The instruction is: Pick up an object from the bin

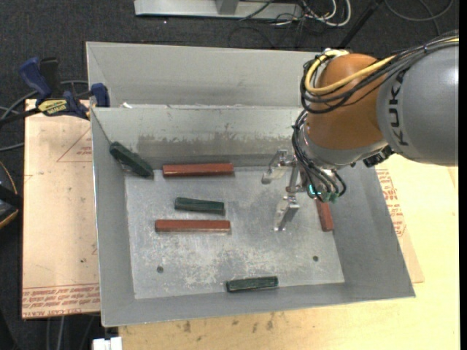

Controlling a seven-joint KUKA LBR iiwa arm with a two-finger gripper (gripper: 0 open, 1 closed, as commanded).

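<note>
My gripper [282, 195] hangs open, nothing between the fingers. Nearest: red-brown bar [325, 216] beside the bin [368, 239] wall. Likely stiff, light, smooth; pinch across the narrow width, mid-length.

"KUKA" on the grey arm [429, 97]

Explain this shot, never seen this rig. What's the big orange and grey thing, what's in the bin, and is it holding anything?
One camera looks down into a grey metal bin. The orange and grey bulk at the right is a KUKA robot arm. Its gripper hangs over bare floor in the bin's right half, fingers open with nothing between them. Six loose bars lie inside: an upper red-brown bar, a lower red-brown bar, a short red-brown bar just right of the gripper, a back-left dark green bar, a middle dark green bar and a front dark green bar.
</note>
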